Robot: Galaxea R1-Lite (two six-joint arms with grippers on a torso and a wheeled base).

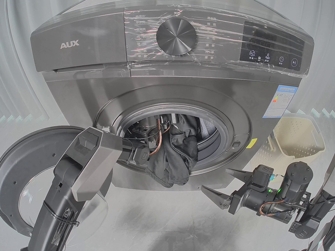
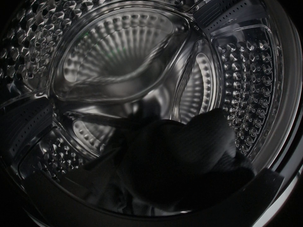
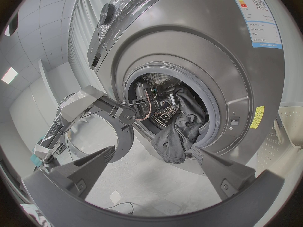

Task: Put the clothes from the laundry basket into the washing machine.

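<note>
Clothes (image 1: 176, 154) hang over washing machine (image 1: 87, 98) port lip; right jaws spread.

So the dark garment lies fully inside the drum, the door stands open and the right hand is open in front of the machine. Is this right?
Not fully. The dark garment hangs partly out over the lower rim of the washing machine opening, as the head view shows. The door stands open and the right hand is open in front of the machine.
</note>
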